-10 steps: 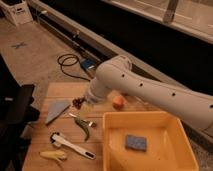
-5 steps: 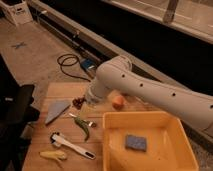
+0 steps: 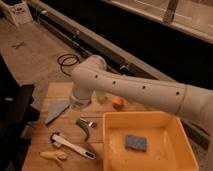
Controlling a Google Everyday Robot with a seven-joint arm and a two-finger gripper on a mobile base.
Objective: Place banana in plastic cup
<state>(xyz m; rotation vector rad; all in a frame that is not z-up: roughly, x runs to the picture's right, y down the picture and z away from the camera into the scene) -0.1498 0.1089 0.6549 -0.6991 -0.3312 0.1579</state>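
Caught a white robot arm [image 3: 145, 92] reaching in from three o'clock across a wooden table [image 3: 37, 142], bent at the elbow near the far edge and dropped at the wrist toward the boards. Found the gripper [image 3: 80, 103] at the wrist's lower end, high over the table at about eleven o'clock of its middle, mostly masked by the arm's own bulk; took its pincer for spread wide, gripping nothing. Spotted the banana [image 3: 53, 155], small and pale yellow, lying flat at seven o'clock on the table by the near edge, well apart from the gripper. Made out the plastic cup [image 3: 101, 96], a translucent light-green tumbler, at twelve o'clock near the far edge, partly hidden behind the arm, near the gripper at its two o'clock. Noted an orange fruit [image 3: 118, 102] just beside the cup at its three o'clock. Placed a curved green pepper [image 3: 83, 127] near the table's middle, at six o'clock of the gripper, and a white-handled utensil [image 3: 72, 146] slanting between pepper and banana, just beside the banana. Logged a grey triangular piece [image 3: 56, 111] at eight o'clock of the gripper. Recorded a large yellow tub [image 3: 116, 126] filling the table from three to five o'clock, with a blue sponge [image 3: 135, 142] flat on its floor. Glimpsed a coiled black cable [image 3: 70, 62] on the floor beyond the table at twelve o'clock
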